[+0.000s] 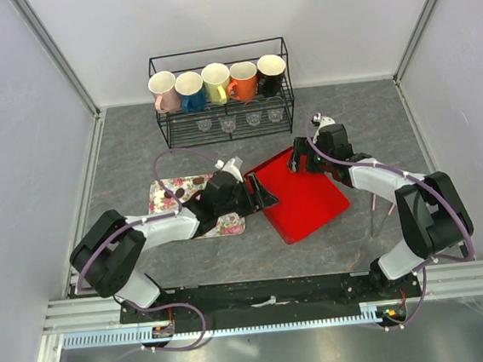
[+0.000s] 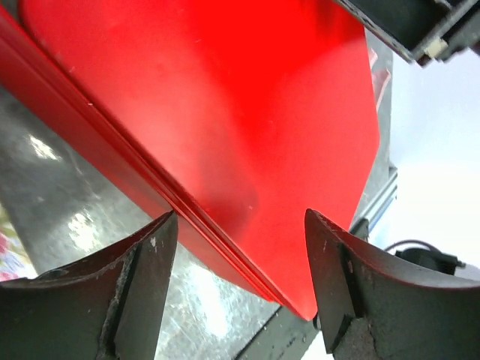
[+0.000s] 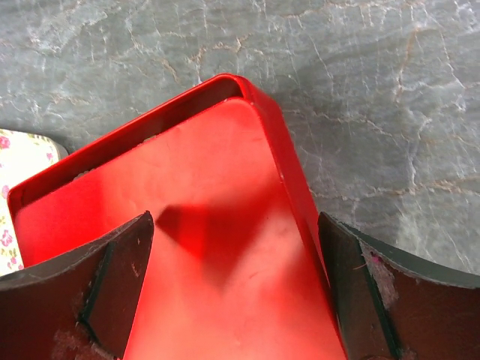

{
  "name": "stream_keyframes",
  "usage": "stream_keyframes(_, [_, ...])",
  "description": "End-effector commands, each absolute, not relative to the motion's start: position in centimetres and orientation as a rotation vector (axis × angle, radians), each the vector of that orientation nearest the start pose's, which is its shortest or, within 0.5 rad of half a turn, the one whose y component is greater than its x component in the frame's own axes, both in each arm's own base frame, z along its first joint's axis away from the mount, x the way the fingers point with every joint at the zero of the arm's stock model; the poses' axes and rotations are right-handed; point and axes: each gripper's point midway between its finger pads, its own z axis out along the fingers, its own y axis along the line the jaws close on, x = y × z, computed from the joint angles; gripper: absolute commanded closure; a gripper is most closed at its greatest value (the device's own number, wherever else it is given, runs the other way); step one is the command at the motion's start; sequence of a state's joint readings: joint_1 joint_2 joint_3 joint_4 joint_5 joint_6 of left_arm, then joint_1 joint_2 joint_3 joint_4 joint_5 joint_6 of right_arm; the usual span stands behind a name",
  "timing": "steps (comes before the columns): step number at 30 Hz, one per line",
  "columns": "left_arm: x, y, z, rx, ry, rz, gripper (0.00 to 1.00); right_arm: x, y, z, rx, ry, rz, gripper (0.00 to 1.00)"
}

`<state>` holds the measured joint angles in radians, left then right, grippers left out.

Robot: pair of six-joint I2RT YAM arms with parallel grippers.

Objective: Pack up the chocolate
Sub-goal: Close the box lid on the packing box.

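On the grey table (image 1: 135,140) the biggest thing in front of me was the shallow red box (image 1: 307,196), lying flat and skewed; I could not tell whether it was a lid or a base. Just to its left sat the flowered tray (image 1: 229,227), half hidden under my left arm. My left fingers (image 2: 142,285) were spread, one on each side of the box's near-left rim and not clamping it. My right fingers (image 3: 112,270) were spread as wide as they go above the far corner, holding nothing. The chocolate (image 1: 174,193) was on the flowered tray, and only a few dark pieces showed at its far-left end. I judged each piece light, smooth and a little slippery. A piece looked firm enough to lift but likely to scuff or crack under a hard squeeze. I would take one at a time across its sides, low down, with a gentle pinch
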<state>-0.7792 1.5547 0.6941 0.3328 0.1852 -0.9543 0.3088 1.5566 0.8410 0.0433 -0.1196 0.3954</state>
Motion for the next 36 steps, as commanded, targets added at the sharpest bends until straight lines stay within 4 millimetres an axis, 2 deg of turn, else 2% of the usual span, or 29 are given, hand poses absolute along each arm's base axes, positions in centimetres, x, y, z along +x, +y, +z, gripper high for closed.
stream_keyframes(1, [26.0, -34.0, 14.1, -0.106, 2.152, -1.233, 0.23, 38.7, 16.1, 11.7, 0.005, 2.221, 0.471, 0.02])
stream_keyframes(2, [26.1, -33.6, 14.6, -0.091, 2.134, -1.206, 0.22, 39.0, 15.6, 12.0, 0.018, 2.21, 0.44, 0.02])
stream_keyframes(7, [27.1, -31.0, 14.9, -0.104, 2.126, -1.033, 0.18, 40.0, 15.1, 14.8, 0.027, 2.157, 0.411, 0.02])
stream_keyframes(9, [27.6, -30.1, 15.6, -0.109, 2.098, -0.992, 0.18, 40.2, 14.7, 14.9, 0.037, 2.163, 0.395, 0.02])
stream_keyframes(12, [28.0, -29.1, 15.6, -0.112, 2.093, -0.934, 0.17, 39.6, 13.6, 14.5, 0.079, 2.177, 0.359, 0.02])
stream_keyframes(14, [28.4, -28.4, 15.6, -0.114, 2.094, -0.911, 0.16, 39.1, 13.0, 14.9, 0.112, 2.164, 0.356, 0.02])
stream_keyframes(16, [29.0, -27.8, 15.8, -0.112, 2.087, -0.886, 0.15, 37.9, 12.1, 15.5, 0.173, 2.145, 0.362, 0.02])
stream_keyframes(17, [29.2, -27.7, 16.0, -0.106, 2.085, -0.875, 0.14, 37.5, 11.3, 16.5, 0.209, 2.12, 0.368, 0.02])
stream_keyframes(19, [29.9, -27.3, 16.2, -0.093, 2.077, -0.848, 0.11, 36.2, 10.3, 15.9, 0.293, 2.136, 0.412, 0.02])
stream_keyframes(20, [30.4, -27.3, 16.3, -0.089, 2.077, -0.834, 0.11, 35.9, 8.6, 16.8, 0.362, 2.1, 0.414, 0.03])
stream_keyframes(21, [30.7, -27.2, 16.4, -0.082, 2.074, -0.827, 0.1, 34.9, 8.0, 15.8, 0.398, 2.121, 0.433, 0.04])
stream_keyframes(22, [31.1, -27.0, 16.4, -0.067, 2.074, -0.812, 0.09, 34.1, 7.8, 15.6, 0.434, 2.13, 0.482, 0.05])
stream_keyframes(23, [31.6, -27.3, 16.4, -0.054, 2.081, -0.808, 0.08, 33.6, 6.6, 16.1, 0.476, 2.108, 0.501, 0.06])
stream_keyframes(24, [32.0, -27.4, 16.2, -0.04, 2.087, -0.798, 0.07, 32.7, 6.4, 15.1, 0.497, 2.13, 0.521, 0.07])
stream_keyframes(26, [33.0, -27.6, 16.9, -0.001, 2.073, -0.792, 0.04, 31.2, 6.4, 14.9, 0.517, 2.153, 0.557, 0.06])
stream_keyframes(27, [33.4, -27.7, 16.2, 0.013, 2.097, -0.778, 0.03, 30.5, 6.5, 14.2, 0.527, 2.173, 0.569, 0.07])
stream_keyframes(29, [34.3, -28.2, 16.7, 0.053, 2.092, -0.781, 0.01, 28.8, 7.1, 13.8, 0.553, 2.188, 0.618, 0.06])
stream_keyframes(31, [34.7, -28.5, 16.0, 0.099, 2.114, -0.774, 0.0, 27.6, 7.3, 13.4, 0.585, 2.201, 0.637, 0.05])
stream_keyframes(32, [35.2, -28.8, 16.7, 0.112, 2.099, -0.78, 0.0, 26.8, 7.5, 13.5, 0.608, 2.186, 0.665, 0.05])
stream_keyframes(33, [35.4, -29.0, 16.2, 0.127, 2.114, -0.776, 0.0, 26.3, 7.8, 13.4, 0.615, 2.185, 0.688, 0.04])
stream_keyframes(35, [36.2, -29.4, 16.8, 0.16, 2.092, -0.765, 0.0, 25.0, 8.3, 13.3, 0.637, 2.173, 0.74, 0.03])
stream_keyframes(36, [36.4, -29.7, 16.1, 0.185, 2.107, -0.763, 0.0, 24.4, 8.8, 13.3, 0.667, 2.171, 0.786, 0.03])
